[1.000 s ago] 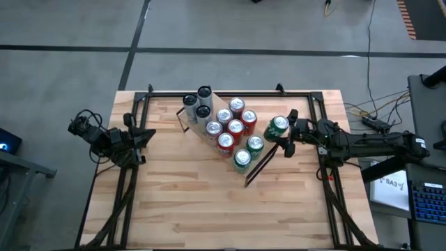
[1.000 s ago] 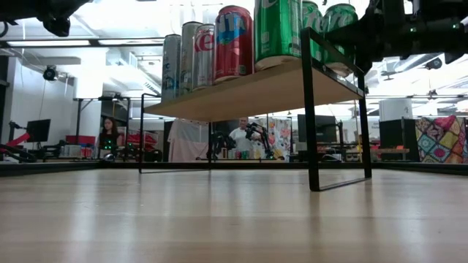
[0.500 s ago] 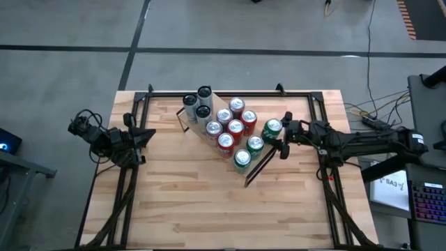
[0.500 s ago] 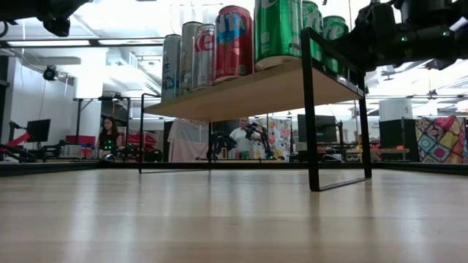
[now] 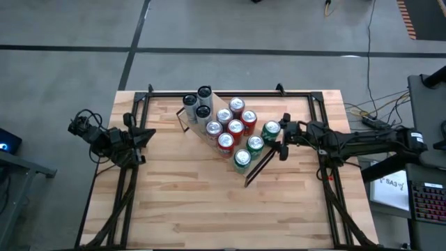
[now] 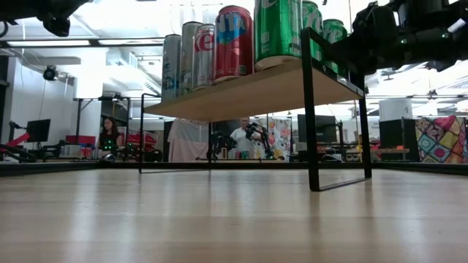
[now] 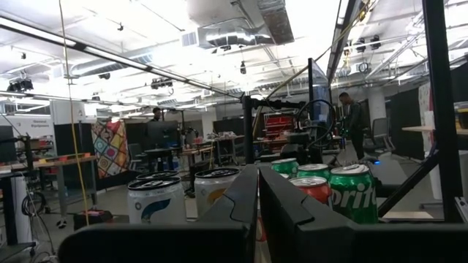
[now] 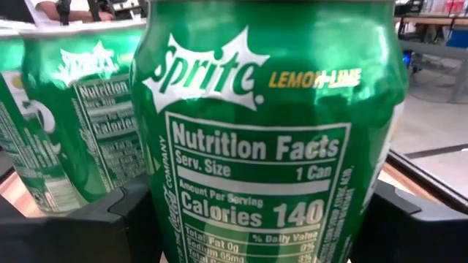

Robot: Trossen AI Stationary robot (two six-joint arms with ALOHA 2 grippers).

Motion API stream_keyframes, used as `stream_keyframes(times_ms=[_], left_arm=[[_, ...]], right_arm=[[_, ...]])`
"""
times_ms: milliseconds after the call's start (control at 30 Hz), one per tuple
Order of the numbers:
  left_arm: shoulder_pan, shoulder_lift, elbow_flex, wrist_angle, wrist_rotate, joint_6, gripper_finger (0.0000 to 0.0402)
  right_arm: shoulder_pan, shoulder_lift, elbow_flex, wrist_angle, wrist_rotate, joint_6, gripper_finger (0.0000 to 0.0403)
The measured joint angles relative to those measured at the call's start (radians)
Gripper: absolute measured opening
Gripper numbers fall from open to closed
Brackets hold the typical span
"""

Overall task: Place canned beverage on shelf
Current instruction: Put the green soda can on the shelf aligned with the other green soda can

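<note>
Plank desk (image 5: pixel 209 202): right hand (image 5: pixel 281 132) grips a glossy green can (image 5: pixel 271 129) at the wooden shelf (image 6: pixel 256 91) end; left hand (image 5: pixel 143 136) closed.

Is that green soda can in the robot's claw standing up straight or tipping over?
Upright. The green Sprite can shows its label level between the right gripper's fingers, and from above its round top faces straight up.
</note>
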Motion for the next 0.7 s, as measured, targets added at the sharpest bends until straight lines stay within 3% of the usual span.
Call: stream_keyframes(times_ms=[700], left_arm=[[0.000, 0.000, 0.000, 0.000, 0.000, 0.000, 0.0000]], right_arm=[[0.001, 0.059, 0.002, 0.022, -0.002, 0.012, 0.0309]])
